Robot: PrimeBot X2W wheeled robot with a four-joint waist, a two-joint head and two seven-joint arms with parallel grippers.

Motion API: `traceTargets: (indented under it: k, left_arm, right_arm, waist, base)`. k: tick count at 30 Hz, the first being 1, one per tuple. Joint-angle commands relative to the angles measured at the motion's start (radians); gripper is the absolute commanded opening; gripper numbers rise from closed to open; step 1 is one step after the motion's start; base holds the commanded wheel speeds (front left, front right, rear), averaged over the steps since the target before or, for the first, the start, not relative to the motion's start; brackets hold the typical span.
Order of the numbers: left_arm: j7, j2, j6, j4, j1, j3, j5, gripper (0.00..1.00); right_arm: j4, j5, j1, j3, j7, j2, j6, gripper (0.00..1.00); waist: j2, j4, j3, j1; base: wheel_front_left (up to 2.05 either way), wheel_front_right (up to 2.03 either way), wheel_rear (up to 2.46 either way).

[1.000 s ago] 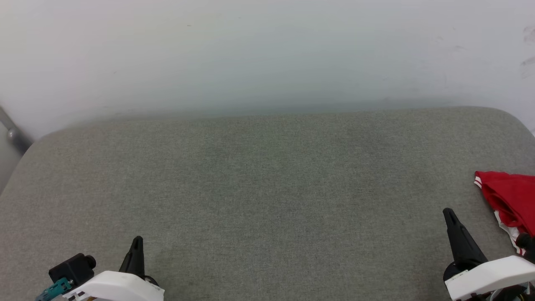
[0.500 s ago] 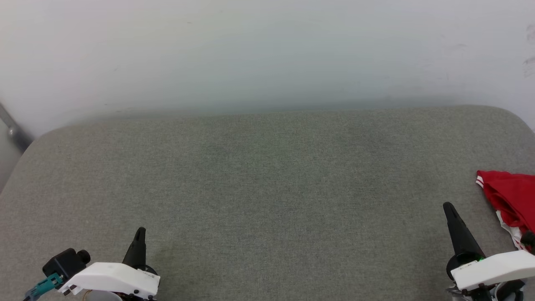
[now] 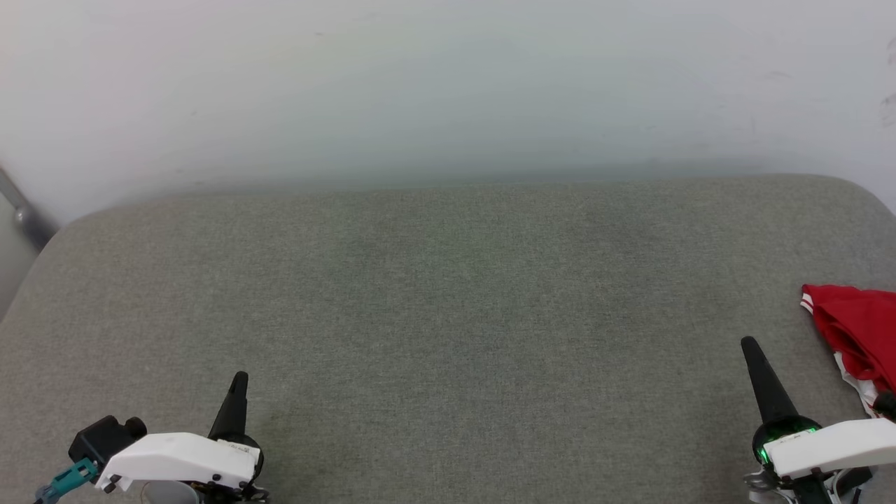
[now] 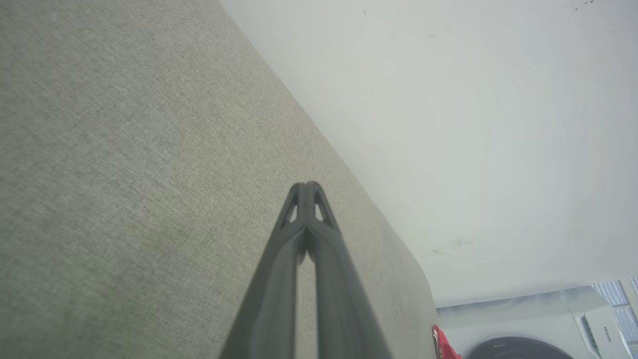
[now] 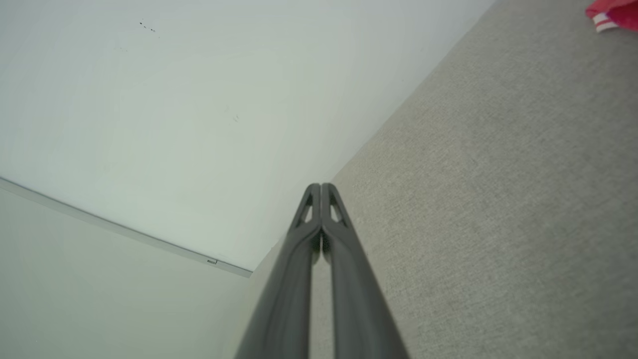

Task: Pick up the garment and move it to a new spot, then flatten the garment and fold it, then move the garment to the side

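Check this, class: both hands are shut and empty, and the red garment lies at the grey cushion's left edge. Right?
No: the garment lies at the right edge of the grey cushion, as the head view shows. The left hand and right hand are shut and empty.

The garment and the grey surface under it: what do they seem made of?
The garment looks like soft fabric, matte red with white stripe trim, lying in limp folds. The grey surface looks like woven upholstery cloth, matte, with a fine flecked weave; rounded corners suggest padding beneath.
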Motion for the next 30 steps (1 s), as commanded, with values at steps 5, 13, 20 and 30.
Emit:
traceTargets:
  k: [5, 13, 20, 30]
  left_arm:
    - [0.024, -0.024, -0.033, 0.003, -0.035, 0.038, -0.083, 0.0]
    - [0.044, -0.043, -0.056, 0.011, -0.043, 0.063, -0.144, 0.0]
    - [0.06, -0.062, -0.074, 0.017, -0.053, 0.081, -0.194, 0.0]
    - [0.08, -0.08, -0.098, 0.026, -0.06, 0.105, -0.254, 0.0]
  right_arm:
    - [0.018, 0.105, -0.042, -0.007, 0.006, 0.007, 0.0, 0.0]
    - [0.037, 0.183, -0.055, -0.011, 0.009, 0.011, 0.0, 0.0]
    - [0.053, 0.247, -0.066, -0.014, 0.012, 0.014, 0.0, 0.0]
    - [0.072, 0.323, -0.076, -0.017, 0.015, 0.019, 0.0, 0.0]
  waist:
    - [0.0, 0.003, 0.004, 0.0]
    - [0.0, 0.005, 0.008, 0.0]
    - [0.0, 0.007, 0.011, 0.0]
    - [0.0, 0.01, 0.016, 0.0]
  base:
    - [0.0, 0.0, 0.0]
    - [0.0, 0.0, 0.0]
    - [0.0, 0.0, 0.0]
    - [0.0, 0.0, 0.0]
